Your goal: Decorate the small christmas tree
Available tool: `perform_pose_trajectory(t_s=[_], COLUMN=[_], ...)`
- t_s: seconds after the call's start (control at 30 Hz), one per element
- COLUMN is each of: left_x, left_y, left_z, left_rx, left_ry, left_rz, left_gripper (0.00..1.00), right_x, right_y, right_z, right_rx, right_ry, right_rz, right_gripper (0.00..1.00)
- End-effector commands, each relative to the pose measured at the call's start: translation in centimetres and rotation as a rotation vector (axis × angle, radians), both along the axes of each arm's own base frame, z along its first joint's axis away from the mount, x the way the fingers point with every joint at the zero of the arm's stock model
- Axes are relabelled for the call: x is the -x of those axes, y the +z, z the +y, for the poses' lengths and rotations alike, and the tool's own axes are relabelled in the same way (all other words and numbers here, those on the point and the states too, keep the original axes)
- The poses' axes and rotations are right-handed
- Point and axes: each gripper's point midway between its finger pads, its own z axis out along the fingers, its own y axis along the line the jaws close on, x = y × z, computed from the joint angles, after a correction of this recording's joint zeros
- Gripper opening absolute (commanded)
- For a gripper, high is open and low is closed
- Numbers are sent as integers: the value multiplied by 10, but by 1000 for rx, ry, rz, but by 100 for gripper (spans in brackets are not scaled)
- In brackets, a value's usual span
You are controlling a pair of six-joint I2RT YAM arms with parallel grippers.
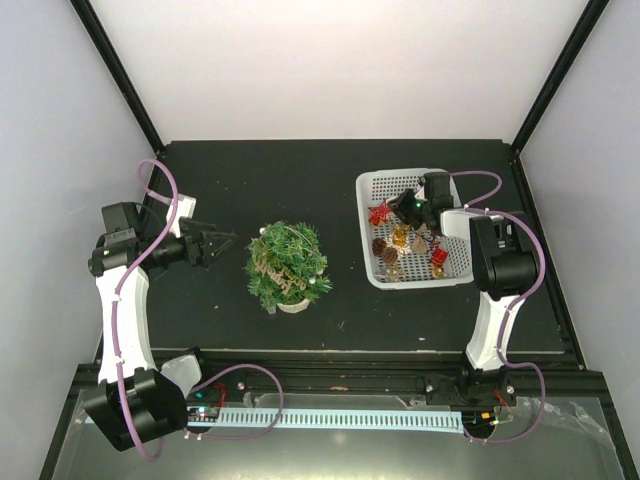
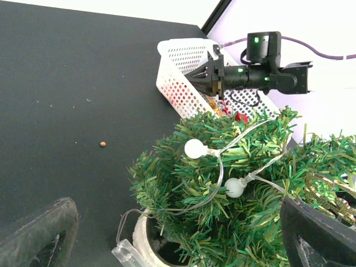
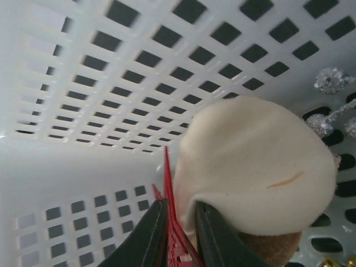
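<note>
In basket (image 1: 372,186), ornaments (image 1: 402,251), right gripper (image 3: 181,207) partly open around red ornament (image 3: 167,169)

From above you see the whole worktop (image 1: 260,180); your left wrist view faces the basket (image 2: 177,83), your right wrist view looks close inside it.

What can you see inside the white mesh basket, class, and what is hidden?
In the basket: pine cones, red ornaments, a cream cap and silver beads. The right gripper is partly open around a thin red ornament. Whatever lies beneath the gripper is covered.
</note>
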Motion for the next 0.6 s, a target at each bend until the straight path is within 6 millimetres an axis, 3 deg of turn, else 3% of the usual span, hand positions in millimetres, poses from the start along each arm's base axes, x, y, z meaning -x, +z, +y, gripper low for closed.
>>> perform_pose_trajectory(t_s=[0.0, 0.23, 0.4, 0.57], left_x=[-2, -3, -3, -2], left_y=[0, 0, 0, 0], left_z=[1, 2, 2, 2], left_rx=[18, 14, 13, 6], left_ry=[0, 0, 2, 7], left_rz=[0, -1, 1, -2], left_gripper=[99, 99, 99, 99], right_x=[-14, -23, -28, -21], right_y=[2, -4, 2, 12], right_z=[7, 12, 14, 11], right_rx=[-27, -28, -36, -16], right_ry=[28, 63, 70, 76], right_rz=[-28, -20, -52, -85], right_gripper=[18, 17, 8, 1])
